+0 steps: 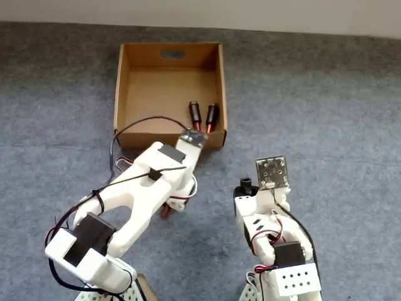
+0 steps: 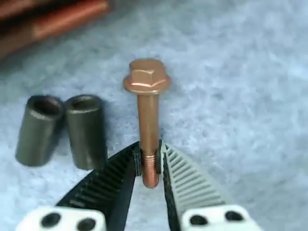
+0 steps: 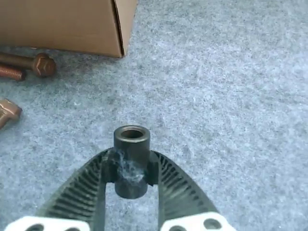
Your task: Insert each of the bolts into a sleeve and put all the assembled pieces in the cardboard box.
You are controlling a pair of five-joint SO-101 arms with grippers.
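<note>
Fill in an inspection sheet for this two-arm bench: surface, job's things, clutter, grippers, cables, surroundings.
Surface: grey carpet-like mat covers the table.
Job's things: cardboard box holds two assembled pieces; two loose sleeves lie side by side on the mat; loose bolts lie by the box's outer wall.
Clutter: nothing seen.
Grippers: left gripper shut on a copper bolt at its threaded end; right gripper shut on a dark sleeve, open end showing.
Cables: black cable loops from the left arm over the box's front wall; red and white wires on the right arm.
Surroundings: pale strip beyond the mat's far edge.
</note>
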